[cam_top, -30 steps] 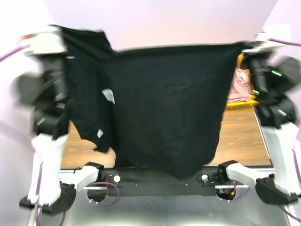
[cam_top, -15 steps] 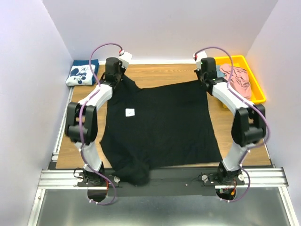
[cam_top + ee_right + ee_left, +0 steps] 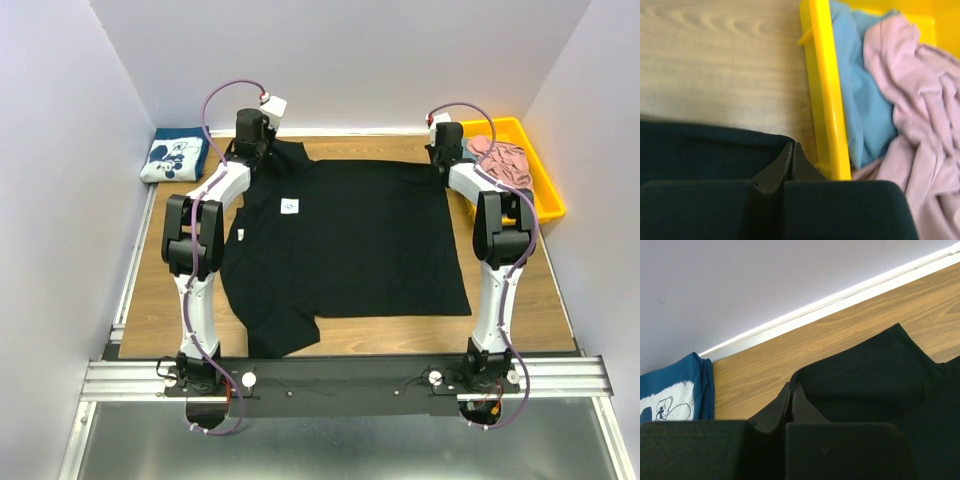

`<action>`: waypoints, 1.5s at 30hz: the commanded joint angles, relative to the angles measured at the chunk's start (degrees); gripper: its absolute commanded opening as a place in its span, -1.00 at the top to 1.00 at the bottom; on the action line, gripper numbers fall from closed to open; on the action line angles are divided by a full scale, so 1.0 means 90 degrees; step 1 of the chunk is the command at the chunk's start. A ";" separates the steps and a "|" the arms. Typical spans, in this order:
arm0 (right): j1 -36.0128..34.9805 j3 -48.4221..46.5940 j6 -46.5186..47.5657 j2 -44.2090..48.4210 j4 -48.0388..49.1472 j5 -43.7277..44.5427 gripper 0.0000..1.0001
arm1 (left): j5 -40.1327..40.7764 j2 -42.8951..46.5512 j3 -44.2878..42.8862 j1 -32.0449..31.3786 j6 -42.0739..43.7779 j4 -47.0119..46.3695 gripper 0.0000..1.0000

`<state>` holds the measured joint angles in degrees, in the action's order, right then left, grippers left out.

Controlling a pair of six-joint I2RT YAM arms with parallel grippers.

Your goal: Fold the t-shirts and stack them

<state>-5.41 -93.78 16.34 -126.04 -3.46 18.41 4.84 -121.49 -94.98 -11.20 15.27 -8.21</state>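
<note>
table first: light wood, walled in on three sides, with both arms stretched all the way out to the far end.

the black t-shirt takes up most of it. it's spread out pretty flat in the middle of the table, with one far corner up by the left arm's tip and the other by the right arm's. the near-left part is a bit rumpled and sticks out toward the rail, so it's not a clean rectangle.

yellow tray sits in the far right corner, just beside the shirt's far right corner. the pink t-shirt is crumpled inside it, with a light blue cloth next to it on the side nearest the table.

the navy t-shirt is folded in the far left corner, mouse print facing up, apart from the black one.

left gripper: fingers pressed together, tips pinching the black cloth right at its edge near the sleeve. right gripper: same deal, fingers together on the shirt's edge, right next to the tray's rim.

smallest thing i can see is a white tag lying on the black shirt toward the far left.
</note>
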 commanded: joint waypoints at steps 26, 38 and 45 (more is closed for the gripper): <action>0.0054 -0.1025 -0.0877 0.0029 -0.0200 0.0991 -0.25 | 0.1581 0.0265 -0.1498 0.0004 -0.0894 0.0463 -0.41; 0.0054 0.1189 -0.4050 0.2001 -0.1217 -0.2258 -0.29 | 0.2636 0.2519 0.1781 0.0229 -0.4214 0.1772 -0.18; 0.0054 0.2509 -0.4705 0.2227 -0.1207 -0.3296 -0.11 | 0.1875 0.2913 0.3374 0.0512 -0.4772 0.1634 0.39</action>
<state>-5.17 -74.89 -20.36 -105.56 -12.08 -3.84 24.84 -95.53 -68.12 -7.49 -22.33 5.80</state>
